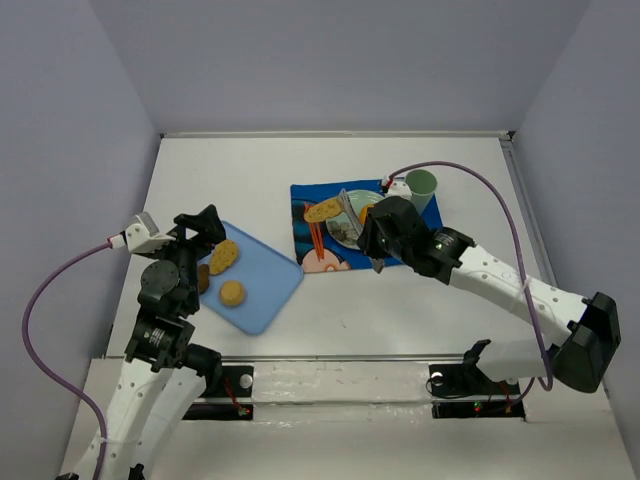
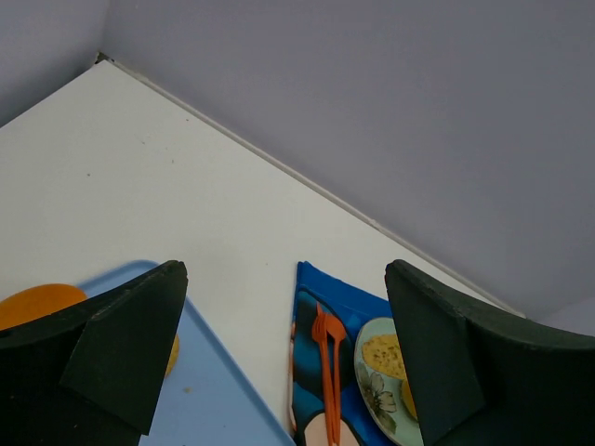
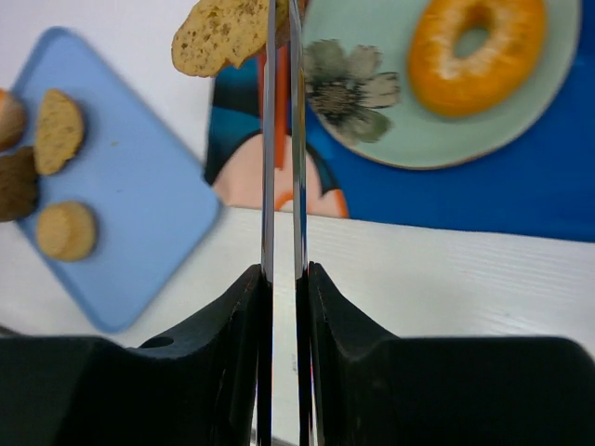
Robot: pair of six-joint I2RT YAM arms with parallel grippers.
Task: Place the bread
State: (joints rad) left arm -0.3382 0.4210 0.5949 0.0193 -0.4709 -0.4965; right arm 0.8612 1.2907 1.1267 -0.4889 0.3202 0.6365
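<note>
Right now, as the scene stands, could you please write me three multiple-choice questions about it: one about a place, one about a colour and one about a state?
1. Where does the doughnut lie?
A. in a bowl
B. on the plate
C. on a shelf

2. Which colour has the cup?
A. green
B. red
C. black

3. What does the right end effector hold?
A. nothing
B. a spoon
C. tongs with a slice of bread

Answers:
1 B: the doughnut rests on the flowered plate.
2 A: the cup beside the plate is pale green.
3 C: the right end effector is shut on the tongs, whose tips pinch the slice of bread.
</note>
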